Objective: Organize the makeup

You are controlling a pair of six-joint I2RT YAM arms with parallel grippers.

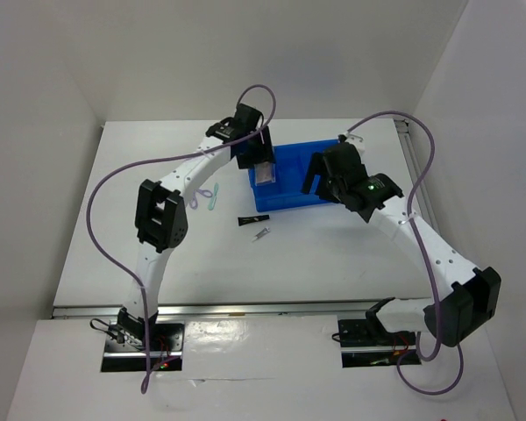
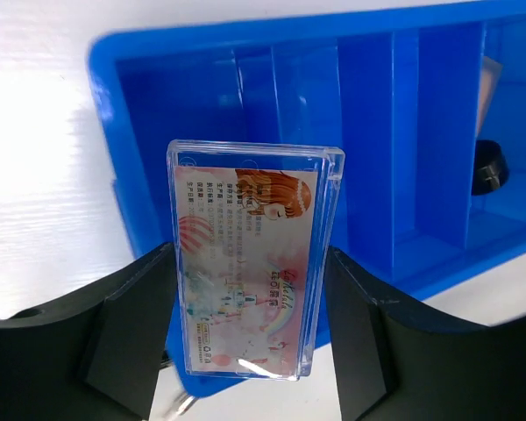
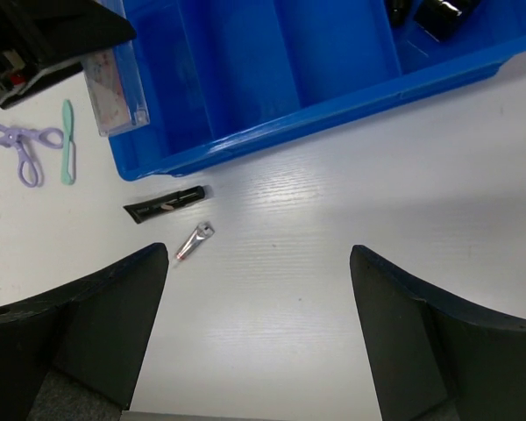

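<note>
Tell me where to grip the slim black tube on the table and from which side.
Take the slim black tube at mid-length from straight above, right fingers across its narrow width: it lies flat on the table, both long sides clear.

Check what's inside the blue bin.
Dark items sit in the right-end compartment of the blue bin, cropped at the frame edge. Other compartments show bare blue floor. The clear case in the left claw covers part of the left end.

Blue bin [image 3: 333,98] wall and dividers ahead, slim black tube [image 3: 165,204] and tiny silver stick [image 3: 194,241] on table [image 3: 359,210] before it
</note>
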